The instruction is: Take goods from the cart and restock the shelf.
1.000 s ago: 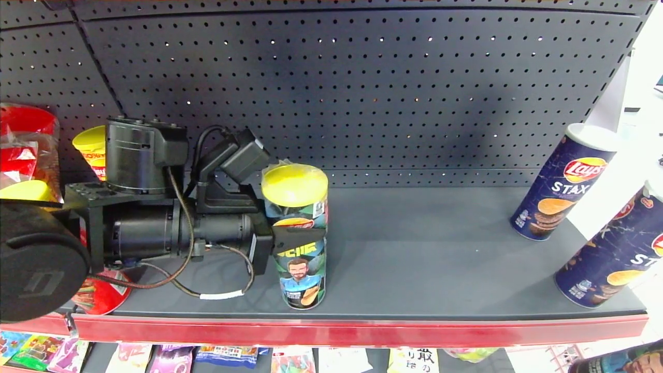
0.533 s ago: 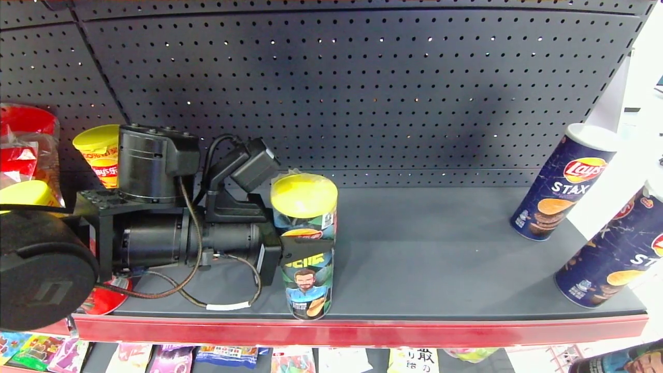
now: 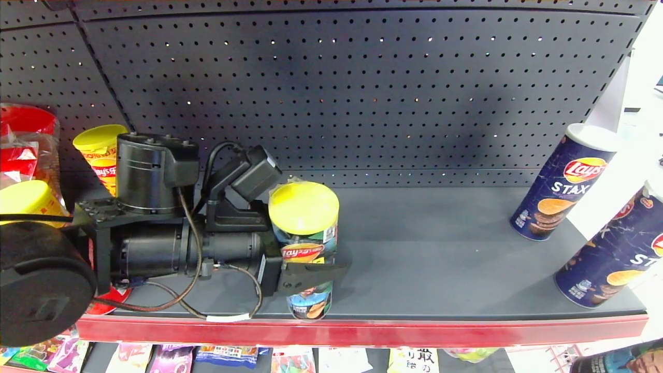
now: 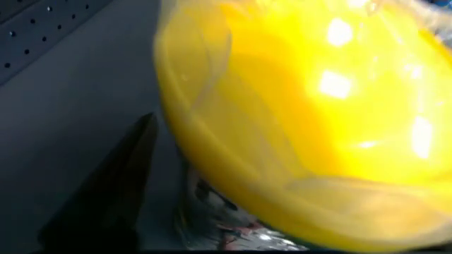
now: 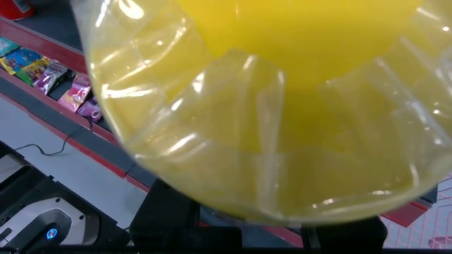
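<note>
Yellow marks your item: the yellow-lidded can (image 3: 304,243) stands upright on the shelf (image 3: 424,259), just behind the red lip (image 3: 362,331), so its label faces the aisle. It sits to the right of the other yellow-lidded cans (image 3: 98,147) and well apart from the blue cans (image 3: 562,181), which keeps like with like. Your left tool (image 3: 323,256) lies sideways, low over the shelf, with a jaw on either side of the can. Its near finger (image 3: 311,273) looks to stand just off the can's wall, so I judge the jaws parted and the can resting on its own base. Your right tool (image 5: 254,229) appears clamped on a second can (image 5: 268,85), held below the lid, probably as the next item.
</note>
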Robot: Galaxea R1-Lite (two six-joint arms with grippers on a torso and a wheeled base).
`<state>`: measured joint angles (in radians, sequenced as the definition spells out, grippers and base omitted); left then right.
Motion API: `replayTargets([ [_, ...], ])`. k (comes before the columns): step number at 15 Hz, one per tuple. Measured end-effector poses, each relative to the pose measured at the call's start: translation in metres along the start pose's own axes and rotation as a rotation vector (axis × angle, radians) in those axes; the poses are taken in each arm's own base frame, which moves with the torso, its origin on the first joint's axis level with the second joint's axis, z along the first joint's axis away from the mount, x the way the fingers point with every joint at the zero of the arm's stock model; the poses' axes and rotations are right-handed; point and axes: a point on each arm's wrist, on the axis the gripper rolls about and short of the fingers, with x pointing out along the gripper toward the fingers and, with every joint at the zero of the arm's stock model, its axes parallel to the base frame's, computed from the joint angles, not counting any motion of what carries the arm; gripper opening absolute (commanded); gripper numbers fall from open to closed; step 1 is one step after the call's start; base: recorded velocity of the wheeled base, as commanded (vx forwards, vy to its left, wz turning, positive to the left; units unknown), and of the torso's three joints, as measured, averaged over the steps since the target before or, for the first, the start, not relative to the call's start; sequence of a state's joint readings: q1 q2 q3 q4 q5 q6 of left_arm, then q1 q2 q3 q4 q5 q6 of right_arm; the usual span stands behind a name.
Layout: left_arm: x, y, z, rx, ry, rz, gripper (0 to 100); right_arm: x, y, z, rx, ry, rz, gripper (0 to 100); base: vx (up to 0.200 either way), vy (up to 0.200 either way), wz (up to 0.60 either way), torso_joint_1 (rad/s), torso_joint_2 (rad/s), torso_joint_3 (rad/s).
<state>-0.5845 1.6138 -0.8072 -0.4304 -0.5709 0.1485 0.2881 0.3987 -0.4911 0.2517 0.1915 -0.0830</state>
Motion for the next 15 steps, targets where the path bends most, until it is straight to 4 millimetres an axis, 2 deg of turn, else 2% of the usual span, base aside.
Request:
replayTargets([
  [4, -0.003, -0.002, -0.005, -0.007, 0.007, 0.026, 100, -0.001, 0.000, 0.002, -0.002, -0.006, 0.001, 0, 0.000, 0.000, 0.00, 0.000, 0.00, 0.000],
  [9, -0.020, -0.003, -0.010, -0.014, 0.006, 0.074, 100, 0.006, -0.002, 0.011, 0.001, 0.007, 0.013, 0, 0.000, 0.000, 0.00, 0.000, 0.00, 0.000],
  [12, -0.030, -0.003, -0.010, -0.014, -0.006, 0.100, 100, 0.019, -0.005, 0.024, -0.004, -0.012, 0.036, 0, 0.000, 0.000, 0.00, 0.000, 0.00, 0.000],
  [15, -0.047, -0.006, -0.020, -0.031, 0.001, 0.134, 100, 0.037, -0.009, 0.036, -0.004, 0.011, 0.065, 0, 0.000, 0.000, 0.00, 0.000, 0.00, 0.000],
])
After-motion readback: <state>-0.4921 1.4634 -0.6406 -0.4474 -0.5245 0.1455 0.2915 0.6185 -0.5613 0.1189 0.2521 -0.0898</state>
